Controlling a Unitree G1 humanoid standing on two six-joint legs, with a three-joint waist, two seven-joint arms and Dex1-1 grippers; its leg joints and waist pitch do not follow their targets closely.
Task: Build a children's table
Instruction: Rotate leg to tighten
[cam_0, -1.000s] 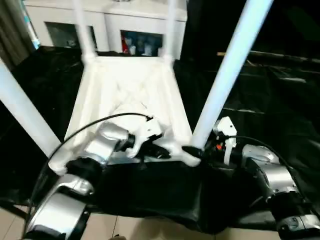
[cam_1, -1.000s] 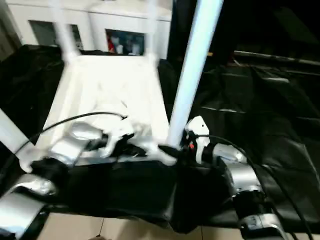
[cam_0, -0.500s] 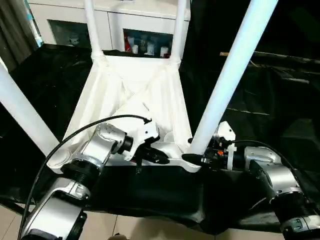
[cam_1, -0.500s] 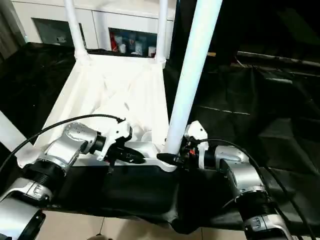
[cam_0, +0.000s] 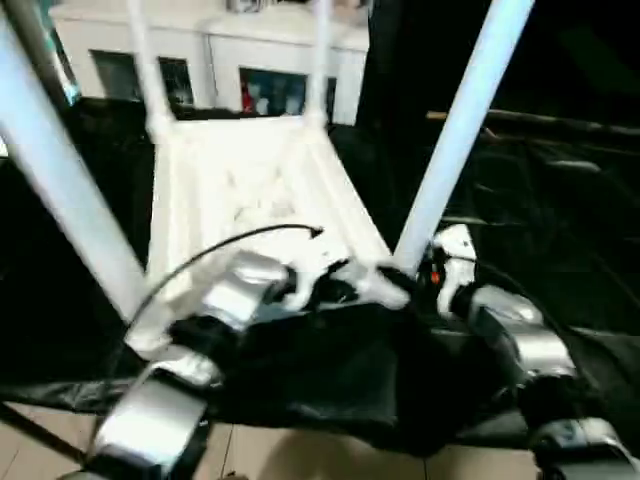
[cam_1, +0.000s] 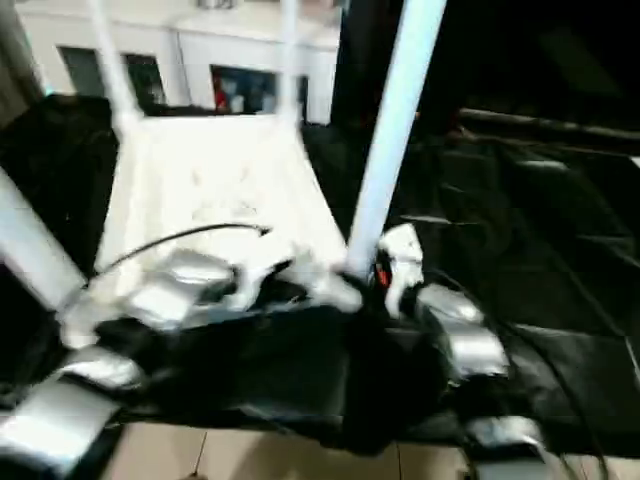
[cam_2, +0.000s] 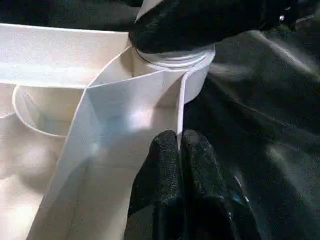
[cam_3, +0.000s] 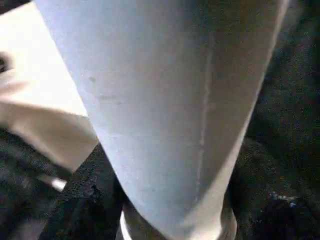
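The children's table lies upside down on black cloth, its white ribbed tabletop (cam_0: 240, 180) facing up with legs standing in the corner sockets. My left gripper (cam_2: 178, 150) is shut, pinching a thin upright wall of the tabletop just beside the near right socket (cam_2: 192, 75). My right gripper (cam_0: 400, 275) is closed around the base of the near right leg (cam_0: 455, 130), and its black fingers (cam_2: 200, 25) wrap the leg just above the socket. In the right wrist view that leg (cam_3: 165, 100) stands very close, with a black finger (cam_3: 85, 200) beside it.
The near left leg (cam_0: 60, 170) and two far legs (cam_0: 143, 70) (cam_0: 322, 60) stand up from the tabletop. A white glass-door cabinet (cam_0: 230, 60) is behind. Black cloth (cam_0: 540, 180) covers the surface, and tiled floor (cam_0: 300, 455) lies at its near edge.
The table has turned a little. My right gripper's fingers have drawn in around the base of the near right leg. The left gripper keeps its pinch.
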